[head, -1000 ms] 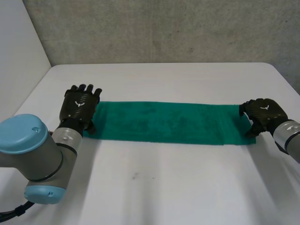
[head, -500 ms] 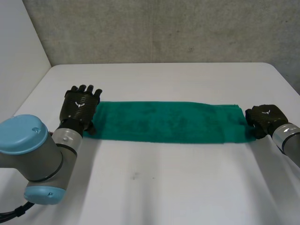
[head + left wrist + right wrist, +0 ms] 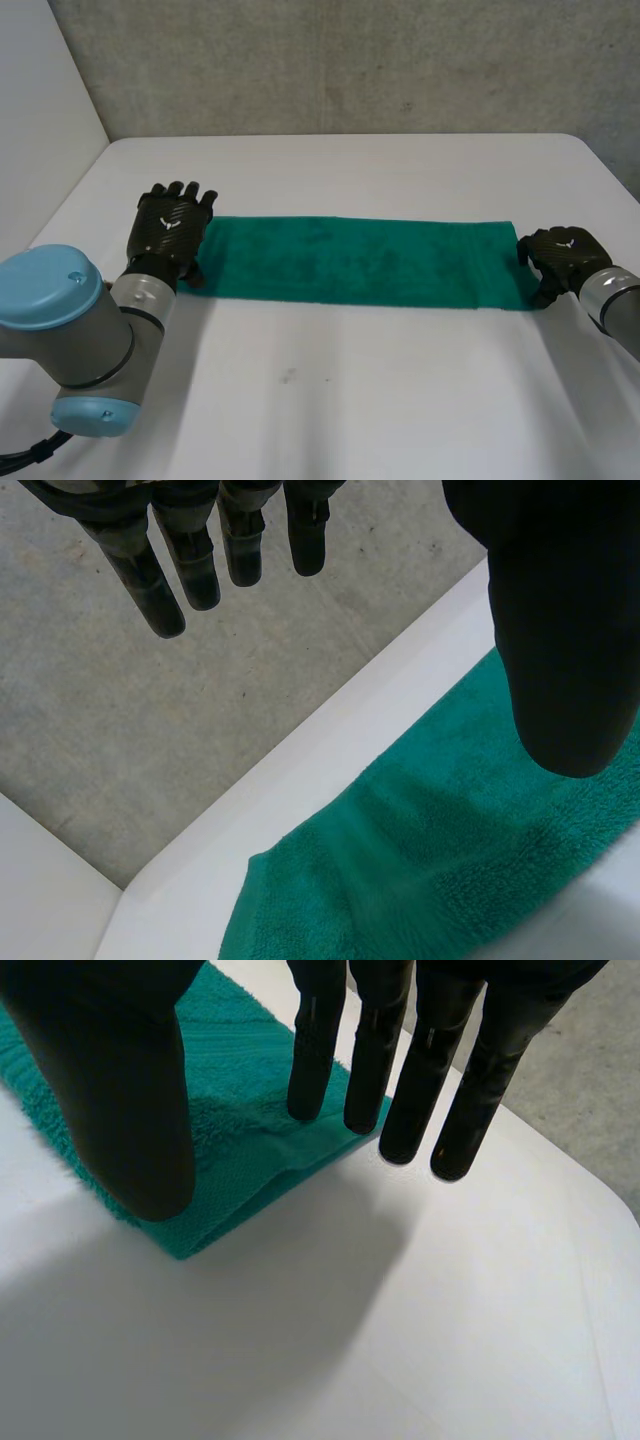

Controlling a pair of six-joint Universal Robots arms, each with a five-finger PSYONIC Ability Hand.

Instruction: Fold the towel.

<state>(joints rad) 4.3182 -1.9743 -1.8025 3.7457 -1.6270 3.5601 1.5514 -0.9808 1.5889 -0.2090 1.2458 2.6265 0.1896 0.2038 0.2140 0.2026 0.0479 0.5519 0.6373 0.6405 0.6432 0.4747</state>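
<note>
Green towel lying flat as a long, narrow strip across the white counter, between the two hands. Left hand at the towel's left end, fingers straight and released, thumb above the cloth. Right hand at the towel's right end, fingers partly curled; two fingertips are over the cloth near its end edge, grasping nothing.

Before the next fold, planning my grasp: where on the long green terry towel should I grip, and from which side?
Probably the short end's corners, from beyond that end: the green terry towel lies flat as a long strip, its ends by the left hand and right hand.
</note>
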